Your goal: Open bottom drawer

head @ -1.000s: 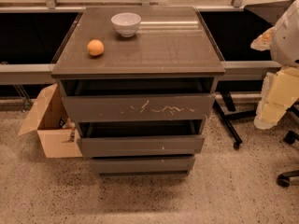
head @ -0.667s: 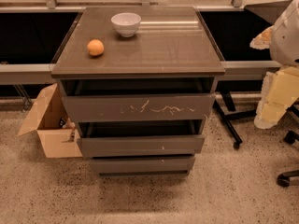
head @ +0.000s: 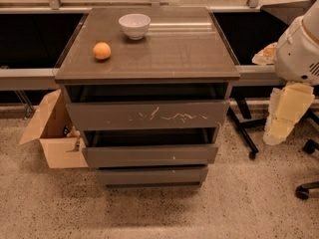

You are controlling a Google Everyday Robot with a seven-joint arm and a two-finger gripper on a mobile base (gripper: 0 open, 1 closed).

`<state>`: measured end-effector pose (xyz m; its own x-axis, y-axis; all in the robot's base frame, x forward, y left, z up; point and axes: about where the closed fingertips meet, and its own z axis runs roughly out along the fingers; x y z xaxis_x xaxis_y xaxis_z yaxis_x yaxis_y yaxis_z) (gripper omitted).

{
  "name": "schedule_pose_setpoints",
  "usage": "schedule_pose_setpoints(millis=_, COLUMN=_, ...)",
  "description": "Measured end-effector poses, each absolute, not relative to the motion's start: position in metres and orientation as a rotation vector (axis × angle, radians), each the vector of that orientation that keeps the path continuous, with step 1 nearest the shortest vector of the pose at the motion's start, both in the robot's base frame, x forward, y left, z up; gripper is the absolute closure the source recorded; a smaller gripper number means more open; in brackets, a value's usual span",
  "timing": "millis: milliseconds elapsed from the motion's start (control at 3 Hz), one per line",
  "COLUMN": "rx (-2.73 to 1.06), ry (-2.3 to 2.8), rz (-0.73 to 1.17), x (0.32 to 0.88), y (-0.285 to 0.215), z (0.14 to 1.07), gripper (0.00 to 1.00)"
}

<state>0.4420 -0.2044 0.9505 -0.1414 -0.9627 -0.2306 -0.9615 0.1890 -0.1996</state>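
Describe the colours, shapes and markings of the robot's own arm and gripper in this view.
The arm at the right edge is a rounded white shell with a few dark slits. Below it, the gripper is a pale cream, blocky piece narrowing downward. No cables or lettering are visible.

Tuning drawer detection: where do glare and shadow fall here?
Camera view: a glare band streaks the cabinet top beside the bowl; the bottom drawer sits dim under the middle drawer; the gripper hangs lit at far right.
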Motion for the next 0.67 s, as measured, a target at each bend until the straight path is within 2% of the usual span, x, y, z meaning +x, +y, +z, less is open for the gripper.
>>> schedule_pose_setpoints(millis=667, rx=-1.821, ry=2.16, rz=0.026, x=0.445, y=-0.203, z=0.938, gripper=0.0)
